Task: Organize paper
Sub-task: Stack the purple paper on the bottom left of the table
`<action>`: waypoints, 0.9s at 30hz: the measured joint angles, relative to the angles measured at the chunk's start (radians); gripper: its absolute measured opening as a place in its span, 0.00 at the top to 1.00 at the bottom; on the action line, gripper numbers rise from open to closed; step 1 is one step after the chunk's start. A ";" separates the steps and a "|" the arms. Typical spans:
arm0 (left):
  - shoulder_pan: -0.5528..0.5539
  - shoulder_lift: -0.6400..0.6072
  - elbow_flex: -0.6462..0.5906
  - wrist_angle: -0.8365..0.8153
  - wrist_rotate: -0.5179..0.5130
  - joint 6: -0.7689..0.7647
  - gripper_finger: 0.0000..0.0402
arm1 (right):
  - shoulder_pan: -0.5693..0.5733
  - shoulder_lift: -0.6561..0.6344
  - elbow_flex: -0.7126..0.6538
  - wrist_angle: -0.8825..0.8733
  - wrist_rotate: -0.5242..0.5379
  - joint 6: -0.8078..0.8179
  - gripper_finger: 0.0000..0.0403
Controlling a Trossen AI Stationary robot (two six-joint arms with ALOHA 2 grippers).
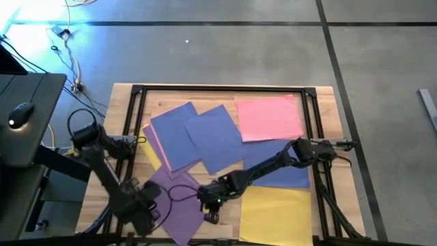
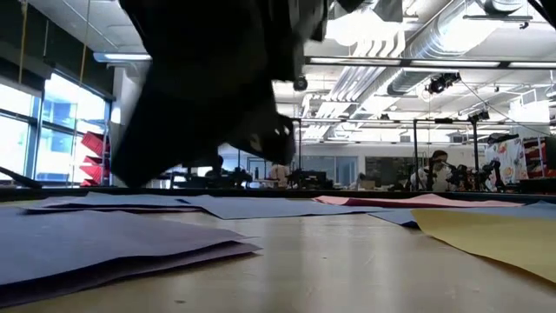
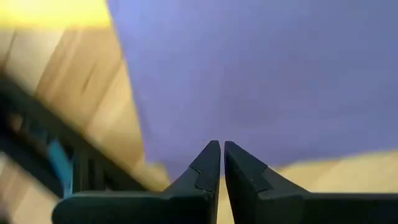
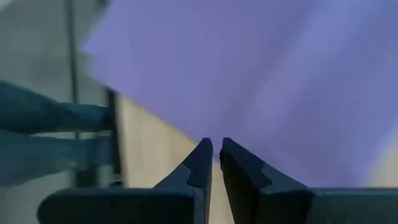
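Note:
The paper lies spread over the wooden table [image 1: 123,96]. A pink sheet [image 1: 270,116] is at the far right. Blue sheets [image 1: 205,137] overlap in the middle, and another blue sheet [image 1: 290,171] lies under my right arm. A yellow sheet [image 1: 276,212] lies at the near right and purple sheets [image 1: 174,195] at the near left. My left gripper [image 1: 145,205] is shut, points down and hangs over the purple sheets' left part [image 3: 261,81]. My right gripper [image 1: 210,205] slants down at their right edge [image 4: 236,81], with only a slit between its fingertips. My left gripper's fingertips [image 3: 211,152] overlap the purple sheet's near edge [image 3: 292,158] in the wrist view; I cannot tell whether they touch it. My right gripper's fingertips [image 4: 205,149] stand in front of the purple sheet [image 4: 261,112]; whether they touch it, I cannot tell.
A black frame [image 1: 225,89] runs around the table's edges. A yellow and a pink sheet [image 1: 151,147] stick out from under the left blue sheet. A dark desk with a mouse [image 1: 22,113] and cables stands left of the table. Bare wood [image 2: 347,261] lies between the purple and yellow sheets.

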 joint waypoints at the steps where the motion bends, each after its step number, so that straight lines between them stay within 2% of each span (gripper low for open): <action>1: 0.027 -0.008 -0.030 0.015 -0.005 0.035 1.00 | 0.007 0.001 0.000 0.006 0.031 0.012 0.94; 5: 0.110 -0.023 -0.140 0.036 -0.018 0.163 1.00 | 0.023 0.030 0.000 0.032 0.140 0.091 0.94; 9: 0.161 -0.022 -0.244 0.140 0.044 0.291 1.00 | 0.017 0.078 0.000 0.073 0.155 0.183 0.95; 12: 0.165 -0.016 -0.303 0.256 0.114 0.313 1.00 | 0.008 0.086 0.003 0.060 0.159 0.221 0.99; 20: 0.074 -0.018 -0.295 0.385 0.201 0.184 1.00 | -0.036 0.060 0.006 -0.100 0.037 0.117 1.00; 24: 0.012 -0.014 -0.271 0.481 0.199 0.057 1.00 | -0.048 0.044 0.005 -0.184 0.031 0.057 1.00; 27: -0.009 -0.013 -0.245 0.452 0.196 0.010 1.00 | -0.057 0.028 0.001 -0.202 0.038 0.021 1.00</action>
